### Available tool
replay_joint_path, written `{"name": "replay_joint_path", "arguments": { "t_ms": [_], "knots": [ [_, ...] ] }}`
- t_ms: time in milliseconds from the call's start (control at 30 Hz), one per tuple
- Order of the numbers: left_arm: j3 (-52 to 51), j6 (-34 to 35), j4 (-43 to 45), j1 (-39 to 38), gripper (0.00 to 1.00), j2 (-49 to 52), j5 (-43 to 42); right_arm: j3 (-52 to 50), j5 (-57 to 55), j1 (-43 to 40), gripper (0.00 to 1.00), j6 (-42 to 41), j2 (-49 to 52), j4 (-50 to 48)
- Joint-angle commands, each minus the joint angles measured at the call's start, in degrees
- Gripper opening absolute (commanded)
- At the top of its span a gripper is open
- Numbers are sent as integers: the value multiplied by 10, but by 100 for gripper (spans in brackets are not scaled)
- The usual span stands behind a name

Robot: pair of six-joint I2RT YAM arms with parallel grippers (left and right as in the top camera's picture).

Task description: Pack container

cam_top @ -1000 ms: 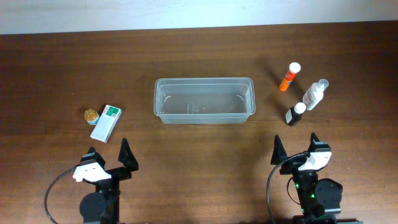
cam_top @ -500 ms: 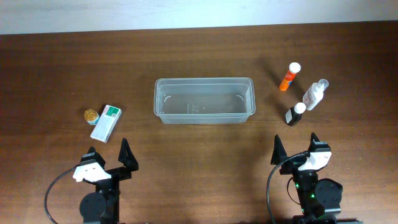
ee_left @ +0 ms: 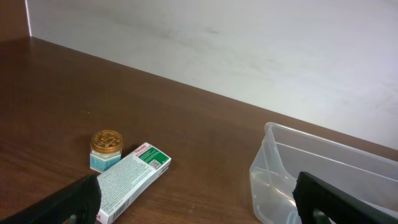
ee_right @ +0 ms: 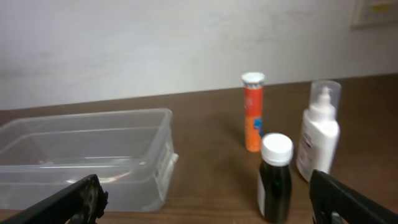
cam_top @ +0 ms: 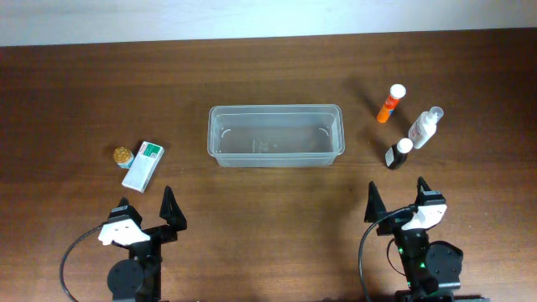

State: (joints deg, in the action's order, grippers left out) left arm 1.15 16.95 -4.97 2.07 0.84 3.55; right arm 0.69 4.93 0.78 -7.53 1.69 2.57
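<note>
While both arms are sitting at the near edge of the bench [cam_top: 75,92], the container [cam_top: 274,158] is resting open side up at the middle of it. Its long axis is running left to right, parallel to the far edge, with one short end facing each side. Its clear walls are letting the wood show through.

The left pincer [cam_top: 145,200] is standing wide open and gripping nothing, nearer than the container and off to its left. The right pincer [cam_top: 398,189] is gaping just as wide, also gripping nothing, nearer than the container and off to its right.

Well apart to the left, a box [cam_top: 143,165] is lying flat and slanted, with a jar [cam_top: 123,155] just beside its far corner. To the right, a tube [cam_top: 390,103], a white bottle [cam_top: 424,127] and a dark bottle [cam_top: 398,154] are standing upright near one another, the tube farthest and the dark bottle nearest.

In the left wrist view only the container's left end is showing. The frame is cutting off the rest, and a dark finger [ee_left: 339,199] is covering its near corner, while the other finger is hiding the box's near end. The right wrist view is blurring every label. There the frame is cutting off the container's left end and the dark bottle's base. In the overhead view, the bottom edge is cropping both arm bases.
</note>
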Motion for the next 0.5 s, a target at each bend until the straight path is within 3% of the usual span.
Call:
{"name": "replay_joint_path", "arguments": {
  "t_ms": [0, 233, 467],
  "knots": [
    [-5, -5, 2, 3, 99, -5, -6, 30, 24, -4, 98, 0, 4, 12],
    [-5, -5, 2, 3, 99, -5, -6, 202, 21, -5, 98, 0, 168, 84],
    [-5, -5, 2, 3, 100, -5, -6, 480, 12, -9, 98, 1, 431, 235]
  ]
}}
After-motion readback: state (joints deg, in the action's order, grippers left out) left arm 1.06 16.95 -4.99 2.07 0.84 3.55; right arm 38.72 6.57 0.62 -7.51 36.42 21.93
